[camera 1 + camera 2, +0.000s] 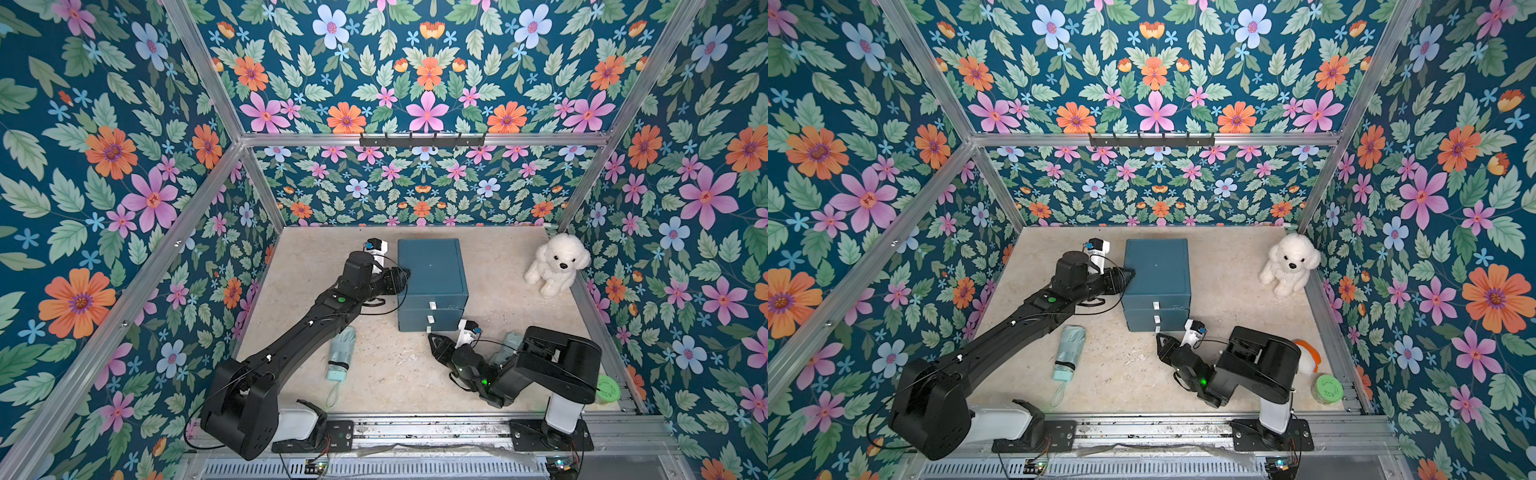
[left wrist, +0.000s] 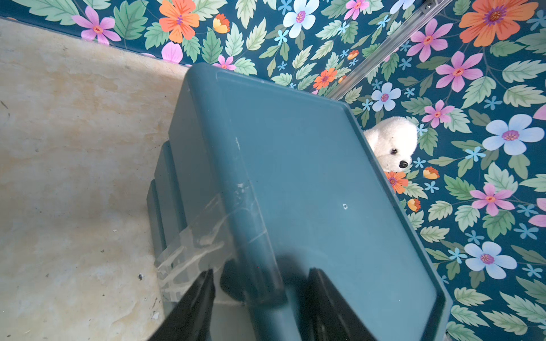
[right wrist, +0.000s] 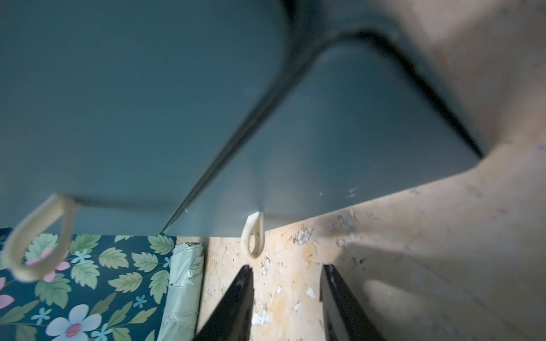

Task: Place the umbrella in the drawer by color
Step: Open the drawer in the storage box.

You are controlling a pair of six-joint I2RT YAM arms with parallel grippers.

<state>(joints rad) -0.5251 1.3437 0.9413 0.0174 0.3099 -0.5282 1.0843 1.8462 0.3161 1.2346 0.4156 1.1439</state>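
Umbrella lies on the surface near the cabinet, and with the right hand spread before the drawer loop and the left hand seemingly spread loosely astride its edge, a pull may drag the whole cabinet.

One left arm, stretched long from the lower left of the frame up to centre; left pincer at its tip, jaws parted. One right arm, folded at lower right, forearm reaching leftward; right pincer held low, jaws parted.
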